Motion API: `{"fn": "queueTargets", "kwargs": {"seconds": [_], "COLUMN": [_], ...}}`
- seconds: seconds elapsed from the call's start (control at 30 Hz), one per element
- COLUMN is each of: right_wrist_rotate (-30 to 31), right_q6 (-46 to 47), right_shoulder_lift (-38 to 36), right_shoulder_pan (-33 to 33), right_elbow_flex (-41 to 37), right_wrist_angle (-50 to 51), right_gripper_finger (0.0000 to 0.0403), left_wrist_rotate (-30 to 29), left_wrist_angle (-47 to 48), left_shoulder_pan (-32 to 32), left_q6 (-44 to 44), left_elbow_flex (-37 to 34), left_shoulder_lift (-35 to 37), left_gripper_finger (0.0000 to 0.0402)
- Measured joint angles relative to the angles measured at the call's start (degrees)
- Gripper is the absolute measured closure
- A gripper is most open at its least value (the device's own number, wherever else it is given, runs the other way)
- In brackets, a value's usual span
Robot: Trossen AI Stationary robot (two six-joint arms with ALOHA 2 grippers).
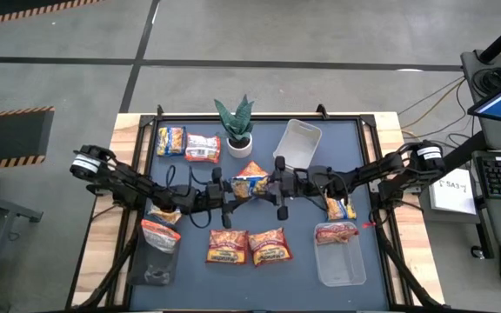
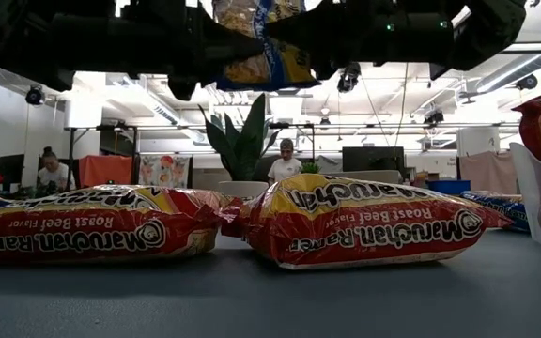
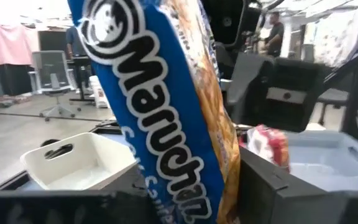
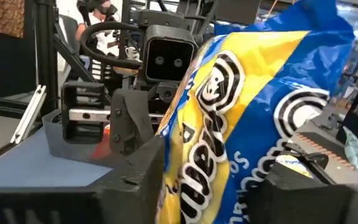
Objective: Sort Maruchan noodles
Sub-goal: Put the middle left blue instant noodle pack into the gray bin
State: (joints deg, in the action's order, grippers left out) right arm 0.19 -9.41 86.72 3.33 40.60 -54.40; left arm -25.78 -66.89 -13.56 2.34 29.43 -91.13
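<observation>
Grey concrete floor with hazard-striped mats surrounds a dark blue-grey tabletop (image 1: 259, 274) on a pale wood frame, and beyond it the low camera takes in an open workshop with ceiling lights, benches and two people in the distance. On the right, a desk with a keyboard and monitor sits just off the table. Both dark arms reach in from the sides and meet over the middle! Between them, lifted clear of the surface, hangs a yellow-and-blue plastic Maruchan ramen packet (image 1: 251, 181). The left gripper (image 3: 191, 199) has its fingers pressed against the packet's sides, and the right gripper (image 4: 216, 193) clamps the opposite end, so both are holding it at once. Near the front edge lie two orange-red roast-beef packets (image 1: 249, 246) side by side, touching. A clear plastic bin at front right (image 1: 340, 261) holds a red packet, a dark grey bin at front left (image 1: 158, 254) holds another, and an empty white bin (image 1: 300, 142) sits tilted at the back. Two more packets (image 1: 188, 143) rest at back left, beside a small green potted plant (image 1: 237, 126).
</observation>
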Motion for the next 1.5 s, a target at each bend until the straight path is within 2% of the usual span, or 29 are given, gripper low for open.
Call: {"fn": "queueTargets", "kwargs": {"seconds": [0.1,0.2,0.43,0.57,0.67,0.73,1.0,1.1,1.3,1.5], "right_wrist_rotate": [0.7,3.1,7.5,7.4,7.3,6.2,0.4,-0.3,-4.1,-4.9], "right_q6": [1.0,1.8,2.3,2.4,2.4,2.6,3.1,2.2,2.4,2.7], "right_shoulder_lift": [-0.3,-1.8,-6.6,-6.3,-4.8,-3.8,1.3,2.6,3.1,3.1], "right_shoulder_pan": [0.0,0.0,0.0,0.0,0.0,-0.1,-2.0,-2.5,-3.0,-3.2], "right_elbow_flex": [1.3,3.7,15.1,23.9,28.7,30.7,35.5,36.8,37.8,37.8], "right_wrist_angle": [3.3,11.2,45.4,63.7,70.8,71.8,74.4,74.7,75.6,76.5], "right_gripper_finger": [0.0212,0.0179,0.0117,0.0094,0.0088,0.0089,0.0108,0.0127,0.0208,0.0293], "left_wrist_rotate": [-2.9,-3.8,-3.8,-3.8,-3.7,-3.7,-3.6,-3.6,-3.6,-3.6], "left_wrist_angle": [1.4,5.4,20.2,25.3,25.4,25.5,25.6,26.3,26.4,26.4], "left_shoulder_pan": [0.0,0.0,0.0,0.0,0.0,0.0,-0.3,-0.3,-0.3,-0.3], "left_q6": [1.6,1.9,-0.6,-1.6,-1.6,-1.4,0.0,0.1,0.1,0.0], "left_elbow_flex": [0.0,-0.1,-0.1,-0.1,-0.1,0.1,2.1,2.5,2.5,2.6], "left_shoulder_lift": [0.2,1.0,4.9,6.1,6.2,6.2,6.1,6.1,6.1,6.1], "left_gripper_finger": [0.0262,0.0261,0.0292,0.0298,0.0297,0.0296,0.0295,0.0295,0.0295,0.0294]}}
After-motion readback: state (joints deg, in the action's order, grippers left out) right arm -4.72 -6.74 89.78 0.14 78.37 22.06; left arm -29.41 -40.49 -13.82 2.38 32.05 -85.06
